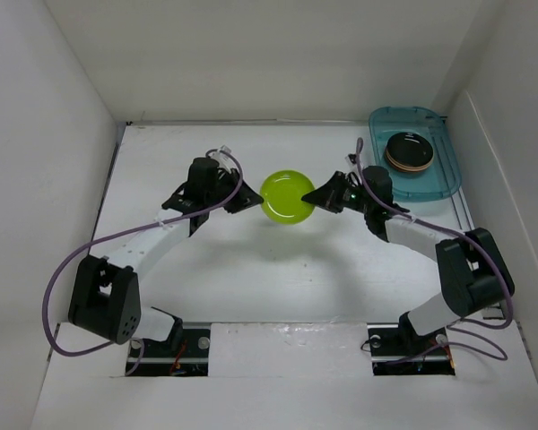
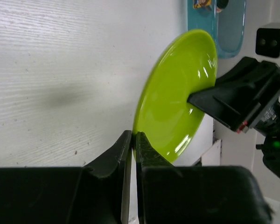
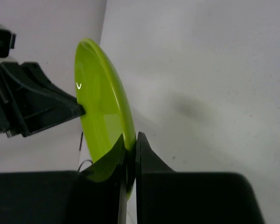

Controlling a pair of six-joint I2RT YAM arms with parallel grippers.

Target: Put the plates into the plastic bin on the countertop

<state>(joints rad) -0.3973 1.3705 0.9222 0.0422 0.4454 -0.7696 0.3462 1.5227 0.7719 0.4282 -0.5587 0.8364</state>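
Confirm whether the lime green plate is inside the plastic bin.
No, the lime green plate is gripped at opposite rims by the left gripper and right gripper, left of the plastic bin.

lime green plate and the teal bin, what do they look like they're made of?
The lime green plate is opaque and glossy, with sharp highlights in the left wrist view. That fits glazed ceramic or a hard plastic like melamine; I cannot tell which. The teal bin looks like smooth translucent plastic, since the white countertop shows through its floor.

Plastic bin [image 2: 231, 32] partly beyond the left wrist view's top edge; its stacked plates [image 1: 409, 152] too small for counting.
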